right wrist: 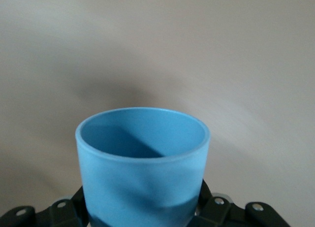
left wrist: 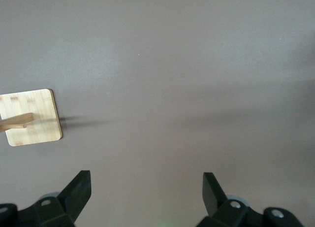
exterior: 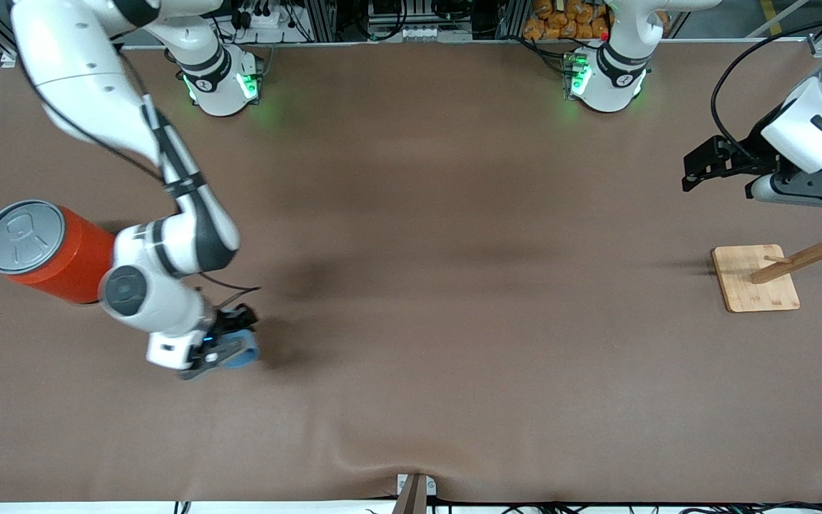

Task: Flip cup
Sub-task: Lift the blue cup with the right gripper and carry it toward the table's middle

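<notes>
1 cup clamped between right tool fingers.

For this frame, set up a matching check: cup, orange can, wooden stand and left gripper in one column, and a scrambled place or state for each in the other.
Things:
1. cup
2. orange can
3. wooden stand
4. left gripper

Places or states:
A. open, holding nothing, above bare table at the left arm's end
B. on the table at the left arm's end, square base and pegs
C. clamped in the right gripper, its open mouth in view of the wrist camera
D. at the right arm's end of the table, grey lid

Pairs: 1-C, 2-D, 3-B, 4-A
</notes>
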Robot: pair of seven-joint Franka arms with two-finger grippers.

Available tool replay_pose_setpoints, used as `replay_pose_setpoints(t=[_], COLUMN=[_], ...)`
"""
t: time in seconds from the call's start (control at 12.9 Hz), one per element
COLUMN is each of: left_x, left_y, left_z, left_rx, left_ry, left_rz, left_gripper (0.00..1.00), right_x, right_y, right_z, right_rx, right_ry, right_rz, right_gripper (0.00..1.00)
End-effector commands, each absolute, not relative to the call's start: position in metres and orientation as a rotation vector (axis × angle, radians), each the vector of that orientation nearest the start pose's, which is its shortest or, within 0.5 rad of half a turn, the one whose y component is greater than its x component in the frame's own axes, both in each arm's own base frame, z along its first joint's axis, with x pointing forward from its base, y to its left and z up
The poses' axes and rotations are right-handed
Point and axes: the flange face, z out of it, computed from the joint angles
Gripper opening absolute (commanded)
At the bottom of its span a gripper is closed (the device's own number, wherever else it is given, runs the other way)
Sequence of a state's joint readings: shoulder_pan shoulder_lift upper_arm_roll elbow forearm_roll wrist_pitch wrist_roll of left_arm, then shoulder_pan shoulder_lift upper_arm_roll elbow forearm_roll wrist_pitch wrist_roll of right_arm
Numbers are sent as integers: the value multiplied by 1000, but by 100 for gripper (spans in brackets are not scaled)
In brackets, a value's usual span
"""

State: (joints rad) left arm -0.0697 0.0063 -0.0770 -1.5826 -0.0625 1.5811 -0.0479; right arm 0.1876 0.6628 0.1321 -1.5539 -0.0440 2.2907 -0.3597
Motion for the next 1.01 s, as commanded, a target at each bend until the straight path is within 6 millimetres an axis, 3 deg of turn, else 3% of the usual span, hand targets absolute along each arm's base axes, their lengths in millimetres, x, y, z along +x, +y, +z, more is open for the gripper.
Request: replay_pose_setpoints(t=[0.0, 0.08, 0.16, 0.39, 0.62, 0.78, 0.85, 0.93], left_x=[556, 556, 556, 559, 560, 560, 560, 562], left_y=[-93, -93, -94, -97, -108, -110, -112, -115], left_z=[611, 610, 609, 602, 595, 593, 592, 588], left_rx=[-3216, -3215, -3215, -3215, -3210, -3210, -3209, -3210], left_ry=[147, 147, 149, 151, 175, 182, 187, 194], left_rz=[23, 25, 30, 48, 72, 77, 82, 92], left_gripper=[100, 100, 100, 100, 100, 100, 100, 100], right_x=[633, 617, 605, 579, 603, 599, 595, 594], right_y=[358, 398, 424, 474, 455, 459, 467, 469], right_z=[275, 270, 264, 256, 233, 227, 225, 226], right_rx=[-2789, -2732, -2685, -2506, -2372, -2351, -2324, -2312], right_ry=[-1486, -1662, -1801, -2091, -2276, -2283, -2294, -2296], right_rz=[-309, -383, -414, -434, -402, -422, -469, -501], right_gripper=[51, 50, 50, 50, 50, 54, 61, 78])
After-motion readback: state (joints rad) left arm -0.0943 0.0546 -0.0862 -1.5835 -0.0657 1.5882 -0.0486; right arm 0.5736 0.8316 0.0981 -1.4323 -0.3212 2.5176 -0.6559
